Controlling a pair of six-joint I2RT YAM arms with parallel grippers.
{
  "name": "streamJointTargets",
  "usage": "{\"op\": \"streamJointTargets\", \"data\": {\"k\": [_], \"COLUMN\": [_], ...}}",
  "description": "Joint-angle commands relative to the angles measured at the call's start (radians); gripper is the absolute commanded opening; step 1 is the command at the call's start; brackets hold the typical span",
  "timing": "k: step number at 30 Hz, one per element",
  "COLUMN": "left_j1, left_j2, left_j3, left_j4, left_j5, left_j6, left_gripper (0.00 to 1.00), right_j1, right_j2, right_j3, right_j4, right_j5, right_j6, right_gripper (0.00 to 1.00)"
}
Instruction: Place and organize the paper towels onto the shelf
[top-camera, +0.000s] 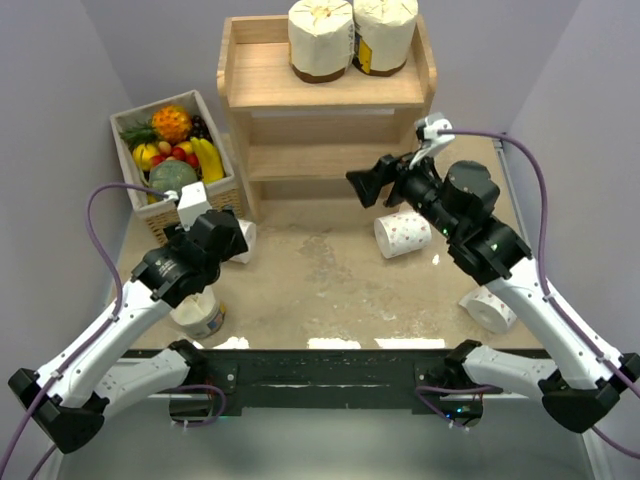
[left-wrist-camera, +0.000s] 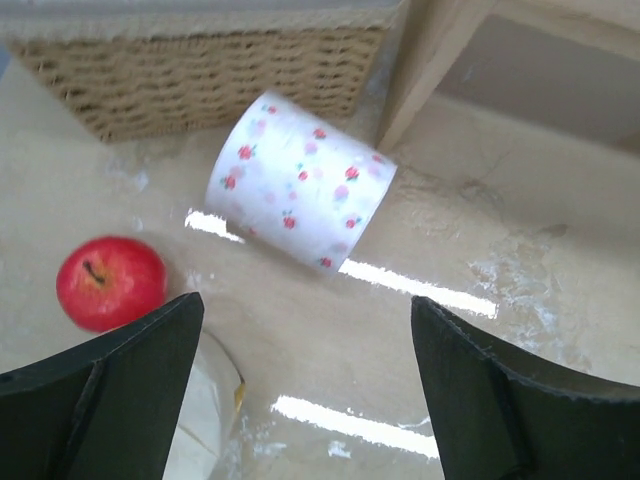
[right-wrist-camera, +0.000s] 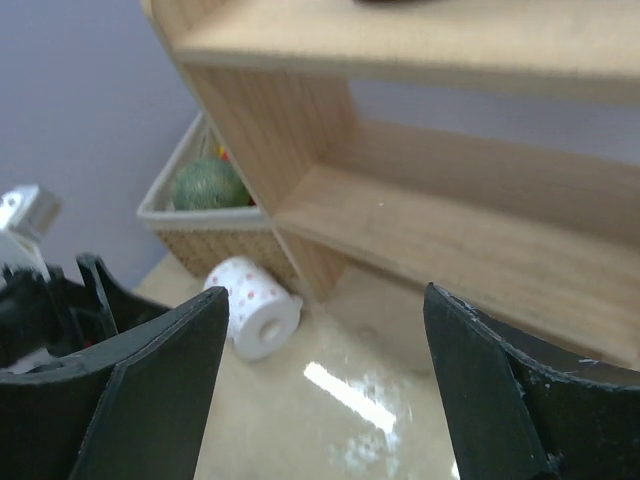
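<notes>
Found the left gripper (left-wrist-camera: 305, 395) with its jaws wide apart and nothing between them, hanging just short of a small white paper-towel roll sprinkled with tiny red dots (left-wrist-camera: 300, 180). Found that roll lying on its side on the table, close before the woven wicker fruit basket (left-wrist-camera: 200, 70) and next to the left side panel of the light two-tier wooden shelf (top-camera: 262, 78). Noted a red apple (left-wrist-camera: 110, 283) near one finger and a large cream-wrapped roll with a printed label (top-camera: 200, 315) standing under the same arm. Saw the right gripper (right-wrist-camera: 320, 390) likewise spread and empty, raised before the lower tier. Counted two more large cream rolls (top-camera: 321, 38) upright, side by side, on the right of the top board. Spotted a second small dotted roll (top-camera: 403, 234) lying mid-table and a third small dotted roll (top-camera: 490, 308) beneath the right arm.

Judged the step in hand to be the pickup of the near small roll. Best done by going forward and down far enough to bracket it squarely between the pads, then closing softly: soft paper, likely to dent; round, likely to trundle toward the basket if nudged. Worth steering clear of the apple.

Below, a glossy beige stone-look table (top-camera: 320, 290), scuffed pale in patches, streaked with lamp reflections. Around, plain grey-lilac walls.
</notes>
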Motion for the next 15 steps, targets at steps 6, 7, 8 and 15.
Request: {"op": "streamJointTargets", "data": {"k": [6,7,8,15], "left_j1": [0.002,0.002,0.004,0.014], "left_j2": [0.159,0.178,0.183,0.192], "left_j3": [0.026,0.018,0.005,-0.045], "left_j4": [-0.485,-0.485,-0.485,-0.486], "left_j5": [-0.022,-0.022,-0.014,-0.008], "left_j6": [-0.532,-0.535,-0.555,-0.665], "left_gripper": [0.9,0.91,0.9,0.91], "right_j1": [0.001,0.001,0.001,0.001], "right_j2": [-0.154,-0.161,-0.166,-0.177], "right_j3": [-0.231,-0.243,-0.249,-0.269], "right_j4": [-0.055,-0.058,-0.055,-0.061], "right_j5": [-0.027,-0.027,-0.027,-0.043], "right_j6": [0.031,0.031,0.032,0.025], "right_gripper": [0.89,0.89,0.89,0.89]}}
